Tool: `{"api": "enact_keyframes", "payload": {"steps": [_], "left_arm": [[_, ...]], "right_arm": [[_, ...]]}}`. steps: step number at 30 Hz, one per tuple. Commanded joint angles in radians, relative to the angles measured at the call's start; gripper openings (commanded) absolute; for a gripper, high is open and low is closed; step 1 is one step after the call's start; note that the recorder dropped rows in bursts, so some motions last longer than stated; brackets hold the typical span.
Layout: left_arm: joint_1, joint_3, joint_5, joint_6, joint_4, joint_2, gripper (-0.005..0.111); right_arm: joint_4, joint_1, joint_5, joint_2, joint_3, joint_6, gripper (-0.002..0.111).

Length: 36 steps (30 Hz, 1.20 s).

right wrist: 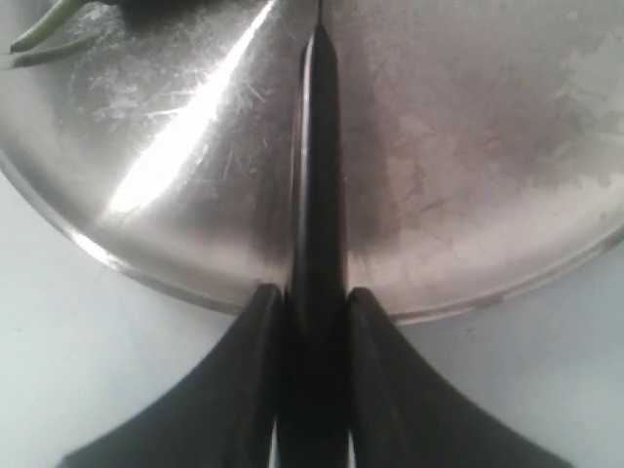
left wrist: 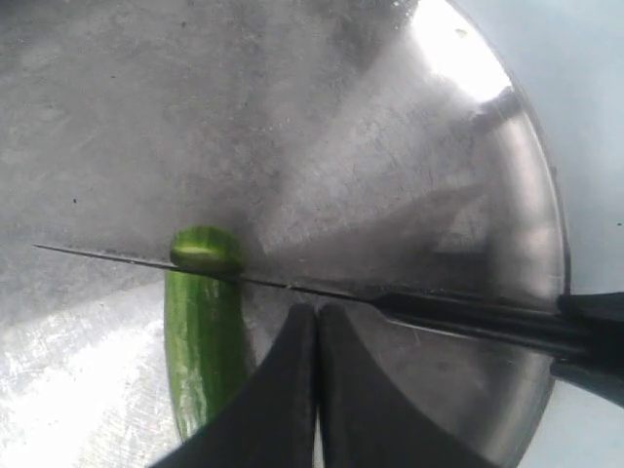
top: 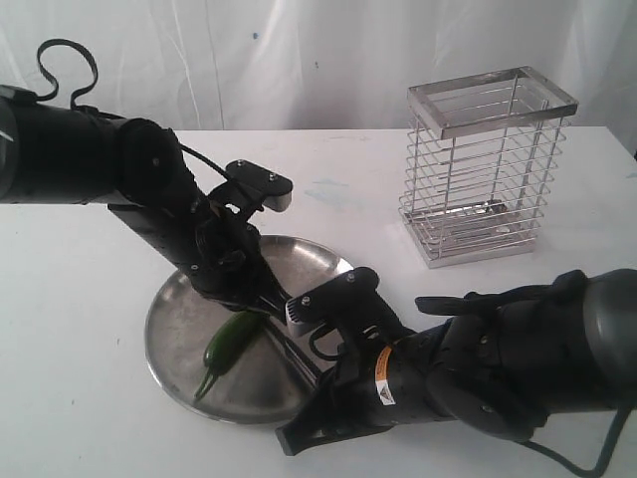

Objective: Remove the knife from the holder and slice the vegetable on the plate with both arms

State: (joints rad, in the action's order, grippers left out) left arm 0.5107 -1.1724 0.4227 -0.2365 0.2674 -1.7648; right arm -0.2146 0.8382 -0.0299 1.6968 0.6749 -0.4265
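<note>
Exterior view first: the plate point(top: 179, 319) sits low and left of centre on the white table point(top: 80, 398). The chilli point(top: 227, 347) lies on it, stem toward the bottom edge of the frame. The holder point(top: 488, 169) stands upright in the upper right (wire sides, flat rim), well apart from the plate. The left arm point(top: 90, 154) reaches in from the upper left, with the left gripper point(top: 261, 297) over the plate just above the chilli. The right arm point(top: 537, 349) fills the lower right, and the right gripper point(top: 299, 423) is down at the plate's near rim.

Over to the left wrist view: the 2 fingers point(left wrist: 283, 390) are pressed tight against each other, tips just beside the chilli point(left wrist: 203, 341). And there's the knife point(left wrist: 439, 317), its thin blade lying straight across the chilli near 1 end. A short stub of green shows on the far side of the edge, with the plate point(left wrist: 390, 146) underneath.

Right wrist view now: the fingers point(right wrist: 263, 351) are clamped on the handle of the knife point(right wrist: 317, 146), 1 on each side, just off the rim of the plate point(right wrist: 468, 146). The blade runs out over the steel. The chilli point(right wrist: 39, 29) shows only its stem here, off to 1 side of the blade's far end.
</note>
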Motion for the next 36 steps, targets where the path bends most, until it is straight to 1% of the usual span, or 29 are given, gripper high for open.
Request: {"api": "enact_keyframes", "payload": {"steps": [1, 7, 16, 28, 36], "left_arm": [[0.0, 0.007, 0.038, -0.007, -0.004, 0.002, 0.0], [0.0, 0.007, 0.054, -0.003, -0.074, -0.028, 0.0], [-0.004, 0.007, 0.035, 0.005, -0.114, -0.085, 0.0], [-0.08, 0.007, -0.007, 0.023, -0.121, -0.104, 0.0], [-0.08, 0.007, -0.009, 0.028, -0.089, -0.104, 0.0]], "right_arm": [[-0.002, -0.002, 0.01, 0.001, -0.001, 0.004, 0.0], [-0.002, -0.002, 0.01, 0.001, -0.001, 0.004, 0.0], [-0.004, -0.002, 0.006, 0.001, -0.001, 0.004, 0.0], [-0.004, -0.002, -0.032, 0.001, -0.001, 0.029, 0.0], [-0.004, -0.002, -0.034, 0.001, 0.002, 0.029, 0.0]]}}
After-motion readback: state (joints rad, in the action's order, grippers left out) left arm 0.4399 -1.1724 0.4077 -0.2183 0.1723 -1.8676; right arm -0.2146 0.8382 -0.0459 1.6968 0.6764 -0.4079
